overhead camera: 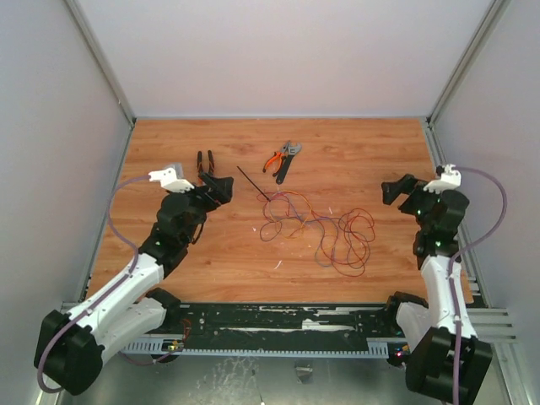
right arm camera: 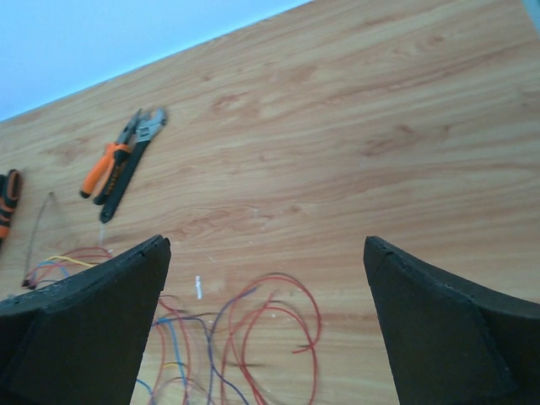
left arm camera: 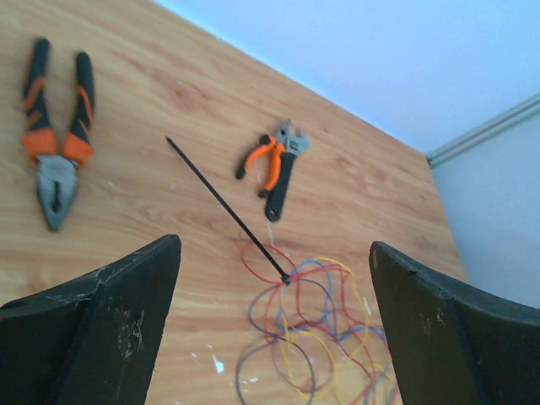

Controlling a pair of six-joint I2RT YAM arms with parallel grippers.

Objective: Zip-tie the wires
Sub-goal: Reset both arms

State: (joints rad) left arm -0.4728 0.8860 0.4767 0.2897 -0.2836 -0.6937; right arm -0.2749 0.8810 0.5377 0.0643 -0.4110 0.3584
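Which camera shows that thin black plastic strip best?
The left wrist camera: the zip tie lies full length, large and sharp, one end at the wires. From above it is a tiny dark line; the right wrist camera shows only a faint sliver at its left edge.

Left pliers and right pliers flank the zip tie.

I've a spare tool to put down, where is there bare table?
Bare table lies at the far right, between the orange cutters and the right gripper, and along the near edge before the wires. Crowded: the middle and far left, with zip tie and pliers.
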